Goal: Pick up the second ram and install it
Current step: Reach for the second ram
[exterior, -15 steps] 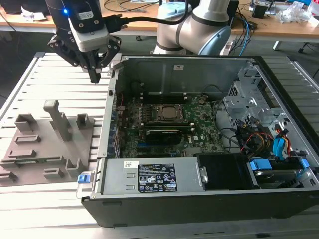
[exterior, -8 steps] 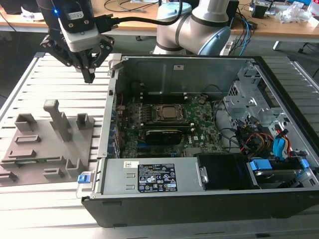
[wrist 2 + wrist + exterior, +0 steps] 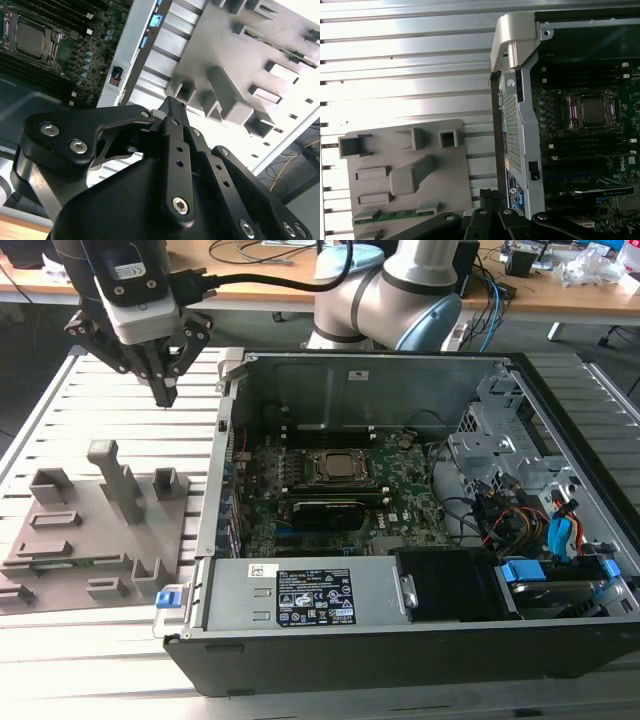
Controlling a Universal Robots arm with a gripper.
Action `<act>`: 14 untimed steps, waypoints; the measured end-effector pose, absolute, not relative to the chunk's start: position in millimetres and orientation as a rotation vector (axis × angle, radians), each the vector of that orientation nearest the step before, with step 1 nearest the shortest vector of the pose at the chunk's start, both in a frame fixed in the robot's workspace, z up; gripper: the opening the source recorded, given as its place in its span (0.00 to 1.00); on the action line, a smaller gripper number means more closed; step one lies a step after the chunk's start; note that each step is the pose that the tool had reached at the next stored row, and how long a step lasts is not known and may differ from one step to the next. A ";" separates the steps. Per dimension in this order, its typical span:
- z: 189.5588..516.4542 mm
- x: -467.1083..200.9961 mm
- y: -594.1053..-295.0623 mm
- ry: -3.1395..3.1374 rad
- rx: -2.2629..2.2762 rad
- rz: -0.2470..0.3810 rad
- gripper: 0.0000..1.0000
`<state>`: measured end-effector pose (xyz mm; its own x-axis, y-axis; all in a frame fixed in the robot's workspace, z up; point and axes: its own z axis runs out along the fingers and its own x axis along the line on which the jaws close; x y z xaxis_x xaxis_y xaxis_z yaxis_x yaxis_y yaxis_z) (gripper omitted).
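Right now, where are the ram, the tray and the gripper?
ram (image 3: 395,215): first wrist view, mid-stick.
tray (image 3: 451,175): first wrist view, bare base.
gripper (image 3: 165,392): exterior view, between fingertips.

You have the tray (image 3: 100,540) on the table (image 3: 90,660) toward the exterior view's left edge, with the computer case (image 3: 400,660) just beside it on the right. The ram stick (image 3: 395,215) lies in a slot along the tray's front side. The motherboard (image 3: 410,490) lies inside the case. The gripper (image 3: 165,395) hangs above the table behind the tray.
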<state>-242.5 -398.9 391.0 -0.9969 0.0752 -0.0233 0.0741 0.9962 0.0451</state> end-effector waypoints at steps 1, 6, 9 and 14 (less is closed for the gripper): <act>391.0 -244.4 -398.9 3.114 0.117 0.069 0.11; 390.9 -258.9 -398.8 3.114 0.117 0.069 0.11; 390.8 -265.0 -398.9 3.114 0.117 0.069 0.11; 390.6 -272.3 -398.9 3.114 0.117 0.069 0.11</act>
<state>-272.3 -398.9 390.6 -0.9969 0.0753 -0.0233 0.0742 0.9962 0.0451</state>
